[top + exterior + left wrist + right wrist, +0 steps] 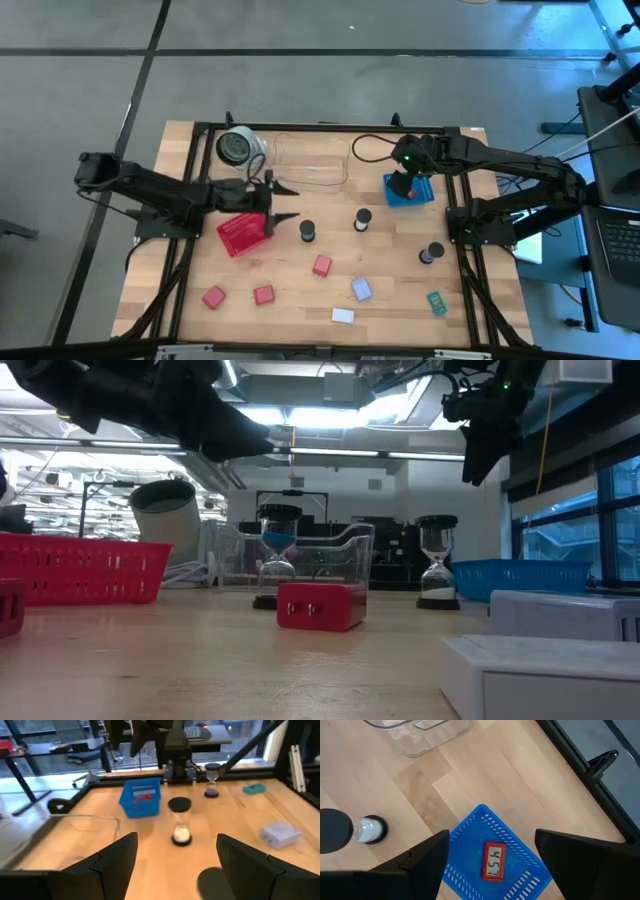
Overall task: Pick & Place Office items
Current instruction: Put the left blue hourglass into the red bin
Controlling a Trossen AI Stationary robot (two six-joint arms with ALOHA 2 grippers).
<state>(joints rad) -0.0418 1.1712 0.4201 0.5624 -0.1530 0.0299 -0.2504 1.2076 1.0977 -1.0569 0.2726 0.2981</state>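
Observation:
My left gripper (288,203) hangs open above the table just right of the red tray (240,236). In its wrist view (177,855) it faces a black-capped cylinder with white sand (181,822). My right gripper (403,186) is open above the blue tray (420,196), where a red tag (495,861) lies flat on the floor. On the wood stand black cylinders (307,232), (362,220), (432,253). Red blocks (322,265), (264,294), (213,297), a pale blue cube (361,289), a white block (343,316) and a green tag (437,302) lie there too.
A clear tray (310,160) sits at the far edge, with a round black-and-white object (238,147) to its left. A black frame (300,125) borders the table. Bare wood lies between the scattered pieces at the middle and near-left.

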